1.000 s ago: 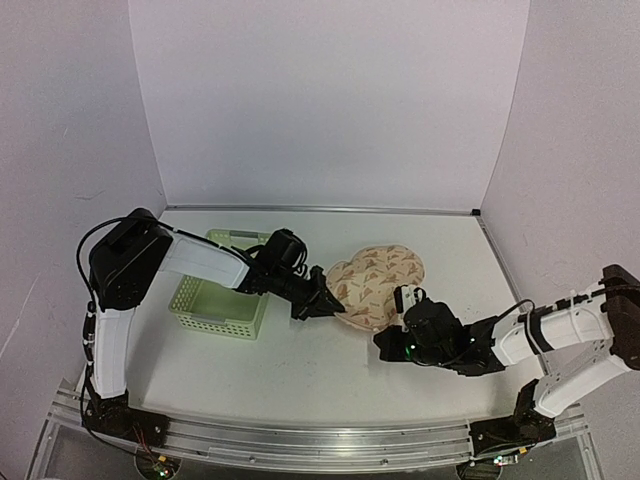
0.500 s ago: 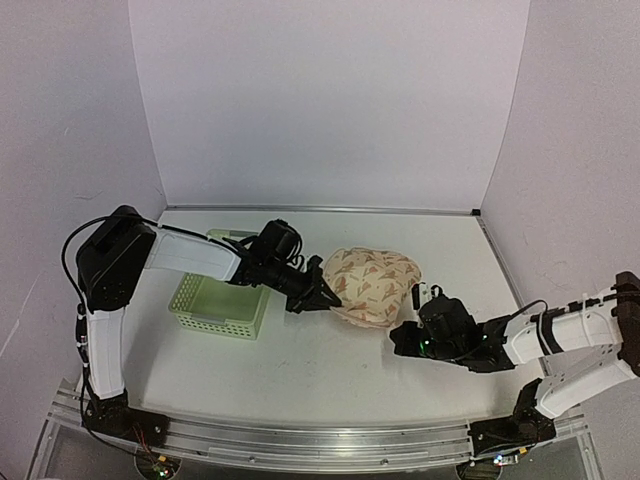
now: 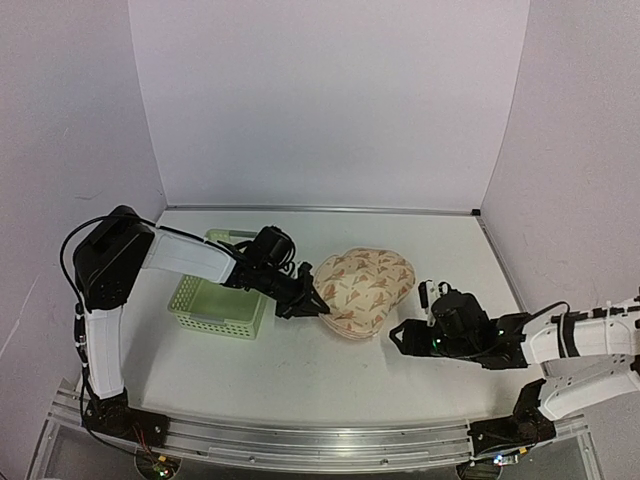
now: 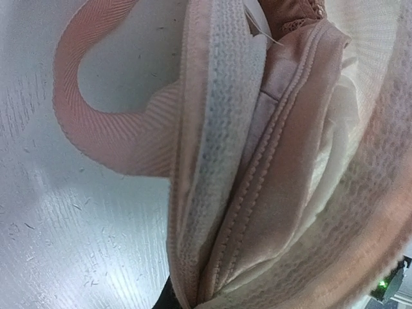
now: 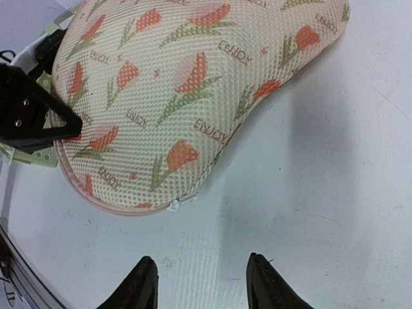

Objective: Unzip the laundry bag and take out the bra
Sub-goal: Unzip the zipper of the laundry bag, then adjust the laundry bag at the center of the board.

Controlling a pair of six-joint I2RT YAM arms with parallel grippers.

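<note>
Left arm: the upper link rises from the base and the white forearm reaches right, low across the light green plastic lattice basket (image 3: 215, 308). The left gripper (image 3: 311, 303) is at the left rim of the laundry bag (image 3: 367, 285), its black fingers clamped together on the bag's edge.

Right arm: stretched low to the left, wrist close to the white table (image 3: 300, 370). The right gripper (image 5: 203, 283) sits just short of the bag's near side and apart from it, its fingers spread with nothing between them.

The bag lies mid-table, right of the basket, its left end tipped up. It is a rounded, padded shell of cream mesh printed with orange-red tulips and green leaves. Pale pink edging (image 5: 96, 196) runs along the rim, with a small zip pull (image 5: 174, 205) on the near side.

In the left wrist view, a ribbed pink loop (image 4: 84, 122) curls beside the seam. The seam gapes, showing stitched pink bands and a scrap of dusky lace, seemingly the bra (image 4: 297, 18).
</note>
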